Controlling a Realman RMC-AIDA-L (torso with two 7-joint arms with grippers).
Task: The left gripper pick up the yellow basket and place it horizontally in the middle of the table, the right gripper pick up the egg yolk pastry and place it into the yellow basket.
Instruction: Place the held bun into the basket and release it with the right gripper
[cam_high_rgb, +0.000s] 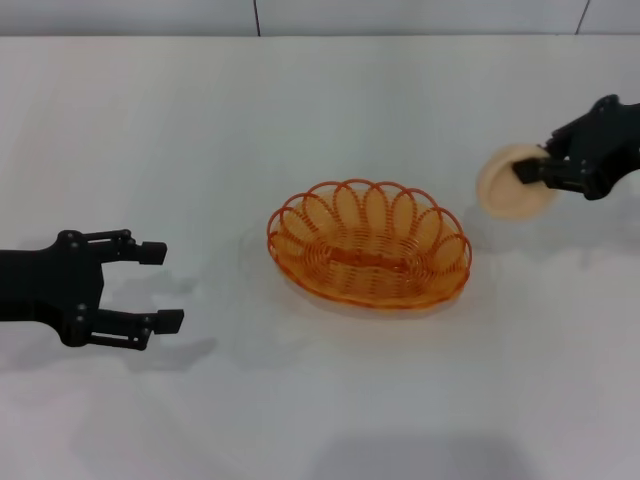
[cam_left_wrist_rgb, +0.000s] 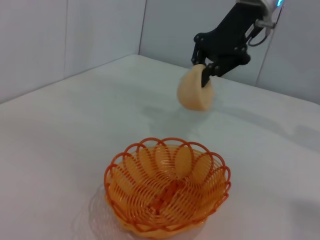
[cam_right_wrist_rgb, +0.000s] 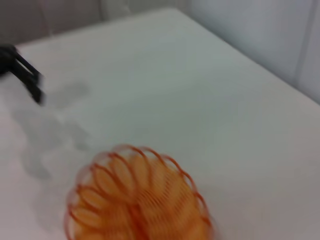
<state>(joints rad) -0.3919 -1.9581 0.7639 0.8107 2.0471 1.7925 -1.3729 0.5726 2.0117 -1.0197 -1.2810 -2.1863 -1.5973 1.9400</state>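
The yellow basket (cam_high_rgb: 369, 244) lies lengthwise across the middle of the white table (cam_high_rgb: 200, 130), empty. It also shows in the left wrist view (cam_left_wrist_rgb: 167, 187) and the right wrist view (cam_right_wrist_rgb: 137, 197). My right gripper (cam_high_rgb: 535, 167) is shut on the egg yolk pastry (cam_high_rgb: 508, 185) and holds it tilted in the air, to the right of the basket and a little beyond it. The left wrist view shows that gripper (cam_left_wrist_rgb: 206, 71) with the pastry (cam_left_wrist_rgb: 194, 93) above the table. My left gripper (cam_high_rgb: 160, 287) is open and empty, left of the basket, apart from it.
A grey wall (cam_high_rgb: 400, 15) runs along the table's far edge. Bare table surface lies all around the basket.
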